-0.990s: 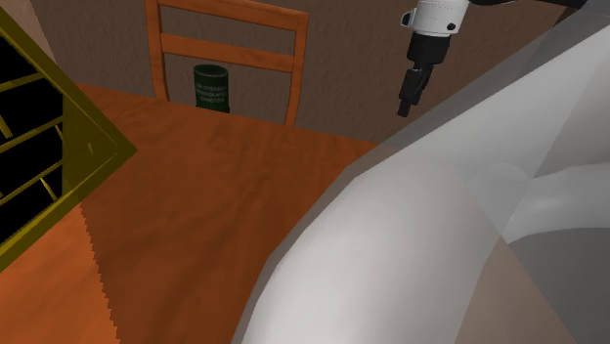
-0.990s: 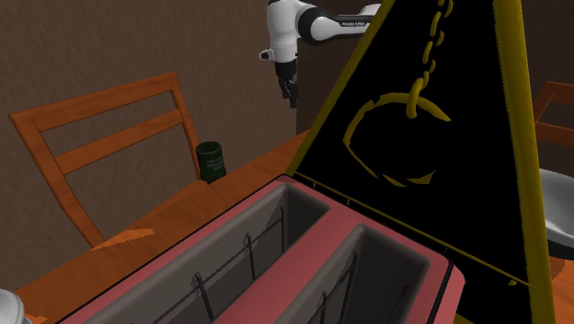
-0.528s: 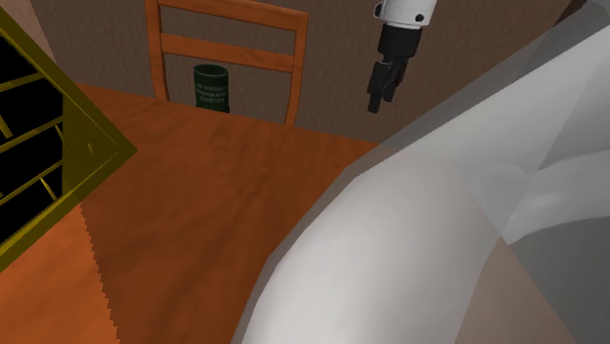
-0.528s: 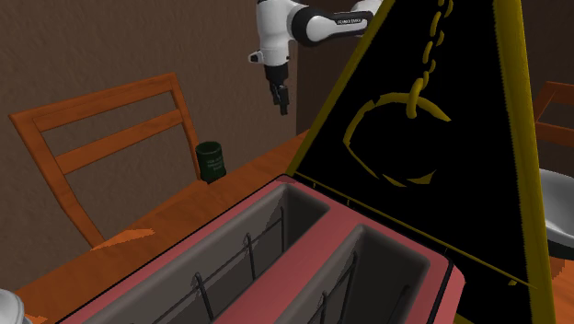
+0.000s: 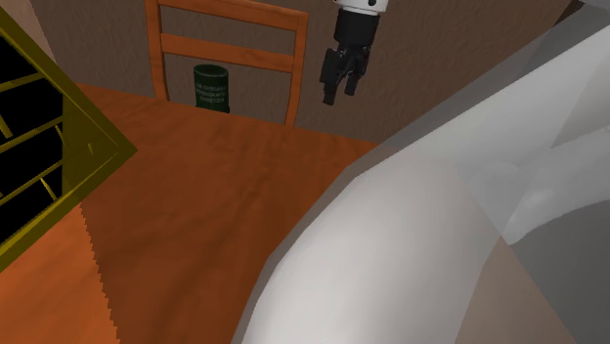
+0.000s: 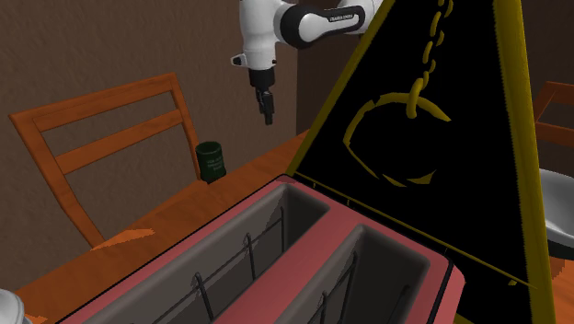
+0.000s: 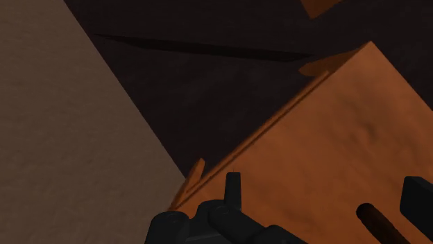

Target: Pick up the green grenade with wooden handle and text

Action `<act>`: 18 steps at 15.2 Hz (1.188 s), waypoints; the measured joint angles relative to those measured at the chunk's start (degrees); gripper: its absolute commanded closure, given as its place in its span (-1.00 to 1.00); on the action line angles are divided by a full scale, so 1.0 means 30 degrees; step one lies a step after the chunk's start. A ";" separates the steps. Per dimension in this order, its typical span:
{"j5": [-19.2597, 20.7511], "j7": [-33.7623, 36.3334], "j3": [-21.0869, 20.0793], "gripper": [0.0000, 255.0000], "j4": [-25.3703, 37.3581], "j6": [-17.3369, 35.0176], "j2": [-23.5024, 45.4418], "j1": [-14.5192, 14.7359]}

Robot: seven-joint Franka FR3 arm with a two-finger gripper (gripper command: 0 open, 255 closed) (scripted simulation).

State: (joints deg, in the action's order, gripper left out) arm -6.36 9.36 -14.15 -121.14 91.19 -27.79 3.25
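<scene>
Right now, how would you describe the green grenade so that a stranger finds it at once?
Find the orange-brown wooden table and the wooden chair at its far edge in the shoulder view. The grenade stands upright on the table before the chair's back. It is a dark green cylinder with pale lettering, the only green thing there.

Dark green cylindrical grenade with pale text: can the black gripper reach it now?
Probably yes. The open gripper hangs in the air to the shoulder view's right of the grenade, nothing between them; the orange wooden chair stands close behind the grenade.

Table (image 5: 205, 186) — smooth matt wood, wooden chair (image 5: 227, 53), matt claw (image 5: 339, 97)
</scene>
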 measured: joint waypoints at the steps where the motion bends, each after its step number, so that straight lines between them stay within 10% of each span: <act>1: -0.0057 0.0375 -0.0274 -1.00 0.0572 0.0138 0.0573 0.0025; 18: 0.2837 0.7148 -0.4262 -1.00 1.3142 0.0420 1.1700 0.1658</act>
State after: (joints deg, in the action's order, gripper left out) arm 2.16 30.80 -26.94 -81.71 92.45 7.31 8.23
